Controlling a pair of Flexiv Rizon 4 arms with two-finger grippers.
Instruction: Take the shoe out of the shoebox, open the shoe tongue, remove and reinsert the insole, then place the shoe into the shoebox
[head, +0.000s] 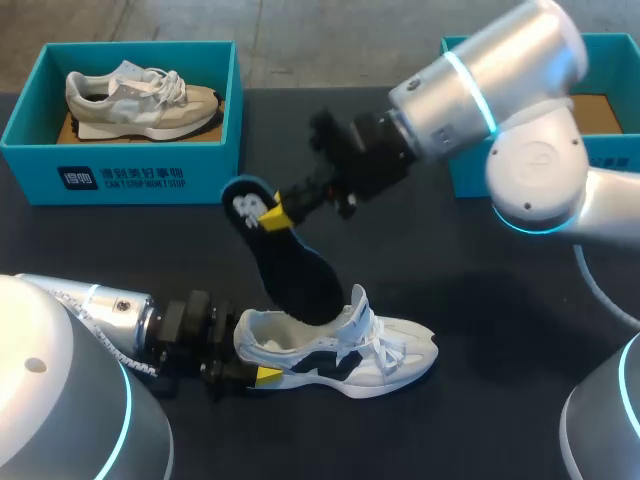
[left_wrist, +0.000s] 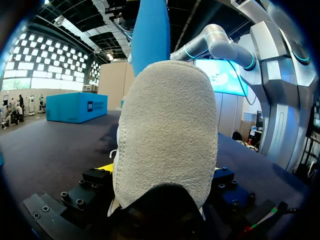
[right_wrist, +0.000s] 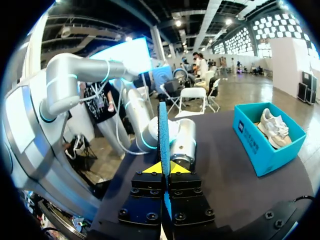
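Note:
A white and black shoe (head: 345, 352) lies on its sole on the dark table, toe to the right. My left gripper (head: 254, 362) is shut on its heel; in the left wrist view the grey heel (left_wrist: 165, 135) fills the space between the fingers of the left gripper (left_wrist: 162, 176). A dark insole with a blue edge (head: 292, 268) slants up out of the shoe's opening, its front end inside. My right gripper (head: 272, 215) is shut on the insole's raised heel end. The right wrist view has the insole edge-on (right_wrist: 163, 127) between the yellow tips of the right gripper (right_wrist: 163, 170).
A teal shoebox (head: 120, 170) at the back left holds a beige shoe (head: 140, 95). A second teal box (head: 605, 150) stands at the back right, partly behind my right arm. The table (head: 470, 280) is dark cloth.

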